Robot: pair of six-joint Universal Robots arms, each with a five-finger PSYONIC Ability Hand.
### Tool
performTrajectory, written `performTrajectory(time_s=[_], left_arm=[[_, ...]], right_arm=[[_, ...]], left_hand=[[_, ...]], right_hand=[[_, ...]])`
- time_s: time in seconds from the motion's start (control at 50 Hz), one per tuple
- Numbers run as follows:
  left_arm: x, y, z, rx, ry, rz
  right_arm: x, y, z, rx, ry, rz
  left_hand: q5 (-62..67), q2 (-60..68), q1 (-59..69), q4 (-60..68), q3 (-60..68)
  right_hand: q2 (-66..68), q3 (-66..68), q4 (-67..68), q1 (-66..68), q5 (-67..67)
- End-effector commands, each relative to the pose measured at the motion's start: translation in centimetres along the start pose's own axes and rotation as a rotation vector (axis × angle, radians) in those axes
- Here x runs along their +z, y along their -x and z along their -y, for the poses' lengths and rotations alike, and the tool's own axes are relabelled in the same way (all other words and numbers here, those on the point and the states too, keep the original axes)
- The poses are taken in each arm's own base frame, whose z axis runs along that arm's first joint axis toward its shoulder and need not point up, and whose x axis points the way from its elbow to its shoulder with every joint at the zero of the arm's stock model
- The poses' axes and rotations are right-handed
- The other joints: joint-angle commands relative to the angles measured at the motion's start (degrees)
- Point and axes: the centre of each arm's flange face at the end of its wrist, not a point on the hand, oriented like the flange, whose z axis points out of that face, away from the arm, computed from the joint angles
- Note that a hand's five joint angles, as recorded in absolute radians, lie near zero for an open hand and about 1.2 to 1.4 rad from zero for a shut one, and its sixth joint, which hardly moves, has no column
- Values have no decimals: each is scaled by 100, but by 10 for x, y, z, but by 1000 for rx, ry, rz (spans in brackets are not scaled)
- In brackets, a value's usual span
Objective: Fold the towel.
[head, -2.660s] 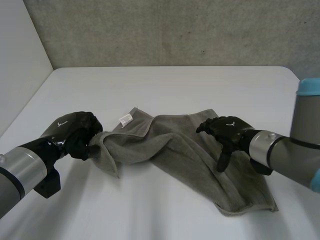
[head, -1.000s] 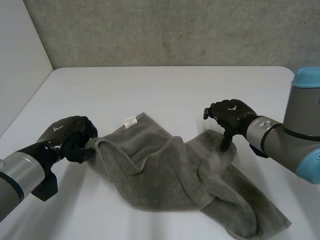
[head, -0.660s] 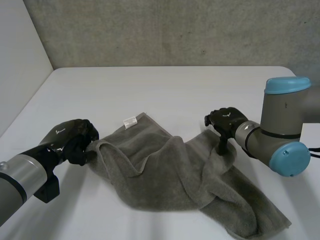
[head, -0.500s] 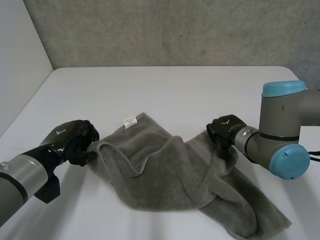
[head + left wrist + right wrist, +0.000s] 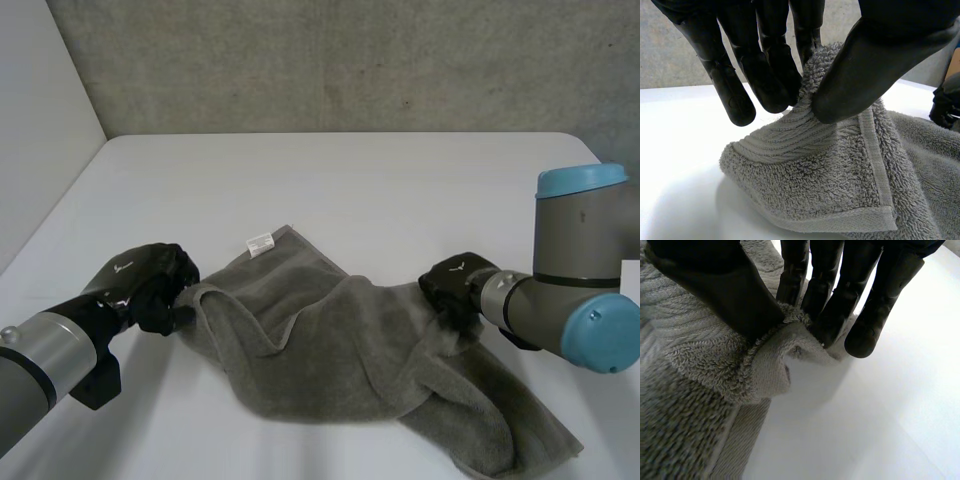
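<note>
Broadly, the white surface [image 5: 330, 170] carries a grey towel [image 5: 340, 350] that lies rumpled, not flat. Its white label [image 5: 260, 243] sits at the far edge, and most of the cloth spreads from that label toward the robot and its right side, ending in a loose tail well apart from the label.

Next down in size, the left arm [image 5: 50, 345] reaches in on the label's left, and the right arm [image 5: 580, 290] comes in well across the cloth from it.

The left hand [image 5: 150, 285] is near the label, at the towel's left corner. Its wrist view shows the thumb [image 5: 875, 65] pressing the banded hem against the fingers [image 5: 765, 65], so it holds that corner in a pinch, raised a little off the surface.

The right hand [image 5: 455, 285] is on the edge of the cloth opposite the label. In its wrist view the thumb [image 5: 725, 295] and fingers [image 5: 825, 305] nip a small rolled lip of towelling [image 5: 775, 355], with bare surface just beside it.

My judgement is that the right grasp is the weak point. It takes little cloth, and I cannot tell whether it is a true corner. A pull to spread the towel could slide that lip free. Uneven tension could also drag the tail askew, leaving a crooked fold.
</note>
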Motion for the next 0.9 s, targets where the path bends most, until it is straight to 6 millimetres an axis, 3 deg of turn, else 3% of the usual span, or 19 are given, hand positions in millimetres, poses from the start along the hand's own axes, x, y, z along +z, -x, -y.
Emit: performTrajectory(time_s=[0.02,0.2,0.4,0.54,0.56,0.58,0.6,0.7,0.9], left_arm=[[0,0,0,-1,2,0],[0,0,0,0,1,-1],[-1,0,1,1,-4,1],[0,12,7,-14,-25,45],[0,12,7,-14,-25,45],[1,16,9,-20,-30,59],[1,19,9,-24,-30,66],[2,21,9,-27,-30,72],[1,21,6,-29,-21,71]], right_arm=[[-26,5,-8,-57,20,46],[-74,26,-12,-155,57,265],[-109,53,-5,-158,33,536],[-114,54,1,-180,-18,575],[-113,51,2,-180,-29,563],[-113,51,2,-180,-29,563],[-110,47,4,-176,-39,542],[-105,37,14,-133,-96,462],[-95,11,44,57,-203,349]], left_hand=[[561,341,637,188,319],[561,341,637,188,319],[561,341,637,188,319],[561,341,637,188,319],[561,341,637,188,319],[561,341,637,188,319],[561,341,637,188,319],[561,341,637,188,319],[561,341,637,188,319]], right_hand=[[529,499,342,488,419],[529,499,342,488,419],[529,499,342,488,419],[529,499,342,488,419],[-2130,-2159,-2316,-2171,-2240],[-2157,-2186,-2343,-2197,-2266],[-4455,-4484,-4641,-4496,-4565],[-5854,-5883,-6040,-5895,-5964],[-5790,-5819,-5976,-5831,-5900]])
